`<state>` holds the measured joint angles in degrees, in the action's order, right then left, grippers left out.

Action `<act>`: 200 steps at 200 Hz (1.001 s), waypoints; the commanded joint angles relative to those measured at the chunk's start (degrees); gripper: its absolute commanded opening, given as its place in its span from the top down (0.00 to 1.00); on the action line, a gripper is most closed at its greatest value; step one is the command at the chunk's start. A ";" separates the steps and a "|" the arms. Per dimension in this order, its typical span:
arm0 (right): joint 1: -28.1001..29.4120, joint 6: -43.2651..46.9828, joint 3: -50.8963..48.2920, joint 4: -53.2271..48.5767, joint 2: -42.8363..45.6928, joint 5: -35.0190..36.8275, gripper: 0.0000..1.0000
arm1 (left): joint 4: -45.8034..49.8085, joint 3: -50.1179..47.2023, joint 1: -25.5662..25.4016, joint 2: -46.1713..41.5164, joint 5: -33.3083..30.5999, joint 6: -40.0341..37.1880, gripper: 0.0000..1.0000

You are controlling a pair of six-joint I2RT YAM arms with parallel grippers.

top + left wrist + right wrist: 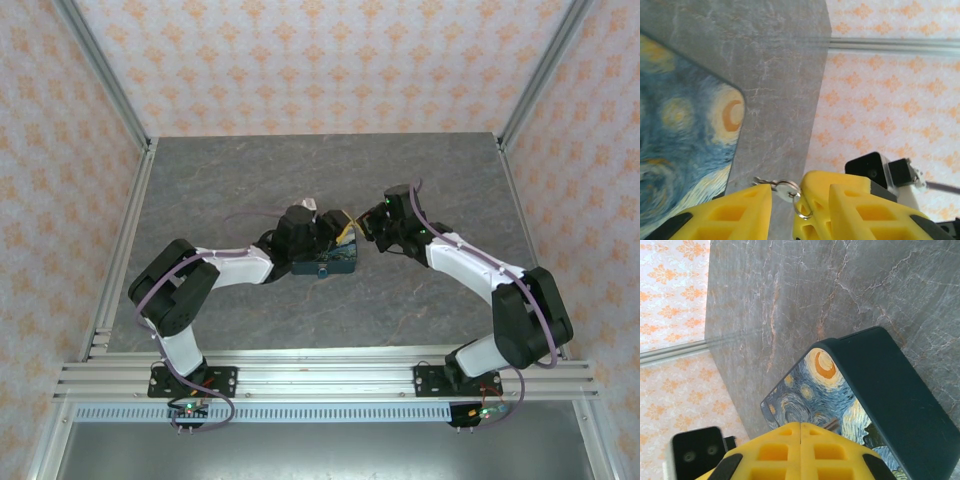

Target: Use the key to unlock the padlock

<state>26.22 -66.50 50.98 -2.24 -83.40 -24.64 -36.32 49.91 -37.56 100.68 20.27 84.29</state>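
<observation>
Nearest the bases, on the near face of the box (325, 262), sits a tiny speck I take for the padlock (322, 271), though it is too small for me to be sure. The box rests on the desk (250, 180) with its lid down and its contents hidden.

Over its far right corner, the left pincer (792, 187) has its jaws partly apart. The key (785, 190) lies crosswise in the gap, and I cannot tell whether it is pinched. Just beside it, the right pincer (800, 424) is closed on the key's ring.

From the key, the lock lies down and back towards me. I judge the left arm slightly nearer.
</observation>
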 commanded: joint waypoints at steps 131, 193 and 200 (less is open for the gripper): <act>2.78 -4.43 -0.22 6.97 0.46 -0.73 1.00 | -2.78 -3.11 -0.31 -0.19 -4.27 16.49 0.66; 2.84 -4.79 -1.40 7.41 0.97 -0.64 1.00 | -3.76 -3.55 -0.23 -0.69 -6.25 19.12 0.38; 2.88 -4.87 -1.41 7.60 0.87 -0.74 1.00 | -3.85 -3.30 -0.28 -0.54 -6.03 19.30 0.38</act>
<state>28.84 -70.50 50.22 3.53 -83.42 -25.12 -39.68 47.05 -37.56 100.64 15.88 102.30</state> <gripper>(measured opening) 0.046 0.619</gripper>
